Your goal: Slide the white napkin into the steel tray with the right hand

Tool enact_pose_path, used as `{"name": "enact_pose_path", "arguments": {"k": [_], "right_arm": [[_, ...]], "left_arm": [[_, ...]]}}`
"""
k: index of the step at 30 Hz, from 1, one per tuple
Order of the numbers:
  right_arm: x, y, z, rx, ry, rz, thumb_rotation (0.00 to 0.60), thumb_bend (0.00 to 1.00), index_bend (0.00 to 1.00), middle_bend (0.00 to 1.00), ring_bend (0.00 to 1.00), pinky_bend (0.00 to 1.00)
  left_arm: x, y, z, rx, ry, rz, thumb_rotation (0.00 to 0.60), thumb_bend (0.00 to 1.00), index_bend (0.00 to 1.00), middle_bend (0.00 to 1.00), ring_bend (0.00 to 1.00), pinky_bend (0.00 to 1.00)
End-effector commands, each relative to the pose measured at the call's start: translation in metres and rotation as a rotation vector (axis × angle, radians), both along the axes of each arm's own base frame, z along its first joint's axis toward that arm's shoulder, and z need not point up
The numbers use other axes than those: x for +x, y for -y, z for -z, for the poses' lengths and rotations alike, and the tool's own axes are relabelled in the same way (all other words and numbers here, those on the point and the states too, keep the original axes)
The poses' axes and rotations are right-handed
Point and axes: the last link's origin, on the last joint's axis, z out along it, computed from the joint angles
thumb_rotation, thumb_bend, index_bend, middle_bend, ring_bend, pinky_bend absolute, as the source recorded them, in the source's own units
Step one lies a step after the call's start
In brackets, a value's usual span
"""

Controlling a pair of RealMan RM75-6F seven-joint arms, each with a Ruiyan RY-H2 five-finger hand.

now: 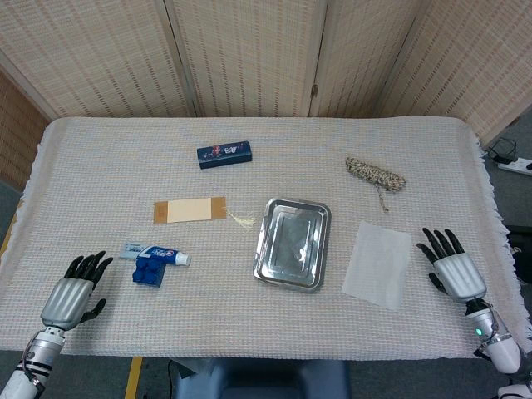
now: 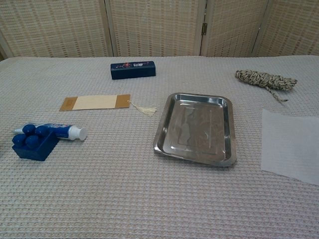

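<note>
The white napkin (image 1: 378, 264) (image 2: 291, 145) lies flat on the tablecloth, just right of the empty steel tray (image 1: 293, 243) (image 2: 196, 128). My right hand (image 1: 449, 268) hovers open to the right of the napkin, a small gap from its edge, fingers spread and pointing away from me. At the table's near left corner my left hand (image 1: 73, 293) is open and holds nothing. Neither hand shows in the chest view.
A bundle of rope (image 1: 376, 174) lies behind the napkin. A dark blue box (image 1: 224, 155) sits at the back. A brown and cream bookmark with tassel (image 1: 189, 209), a toothpaste tube (image 1: 156, 253) and a blue holder (image 1: 148, 272) lie left of the tray.
</note>
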Motion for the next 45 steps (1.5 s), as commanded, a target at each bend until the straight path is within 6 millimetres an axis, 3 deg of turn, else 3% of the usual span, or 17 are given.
{"name": "enact_pose_path", "arguments": {"k": [1, 12, 23, 32, 35, 45], "right_arm": [[0.002, 0.003, 0.003, 0.004, -0.004, -0.009, 0.6, 0.4, 0.15, 0.0, 0.0, 0.0], [0.009, 0.013, 0.028, 0.061, -0.023, -0.009, 0.6, 0.4, 0.15, 0.0, 0.0, 0.0], [0.017, 0.02, 0.04, 0.071, 0.0, -0.017, 0.6, 0.4, 0.16, 0.0, 0.0, 0.0], [0.024, 0.027, 0.05, 0.077, 0.021, -0.011, 0.6, 0.4, 0.29, 0.0, 0.0, 0.0], [0.028, 0.027, 0.052, 0.067, 0.062, -0.017, 0.6, 0.4, 0.38, 0.0, 0.02, 0.0], [0.035, 0.027, 0.052, 0.043, 0.125, -0.04, 0.6, 0.4, 0.59, 0.14, 0.1, 0.0]], "left_arm": [[0.0, 0.0, 0.0, 0.0, 0.0, 0.001, 0.6, 0.44, 0.0, 0.0, 0.0, 0.0], [0.0, 0.0, -0.002, 0.011, 0.006, -0.003, 0.6, 0.44, 0.0, 0.0, 0.0, 0.0], [-0.001, 0.0, -0.004, 0.023, 0.009, -0.009, 0.6, 0.44, 0.0, 0.0, 0.0, 0.0], [-0.001, 0.0, -0.006, 0.03, 0.012, -0.008, 0.6, 0.44, 0.0, 0.0, 0.0, 0.0], [-0.001, 0.0, -0.006, 0.029, 0.014, -0.009, 0.6, 0.44, 0.0, 0.0, 0.0, 0.0], [-0.001, 0.001, -0.006, 0.027, 0.017, -0.005, 0.6, 0.44, 0.0, 0.0, 0.0, 0.0]]}}
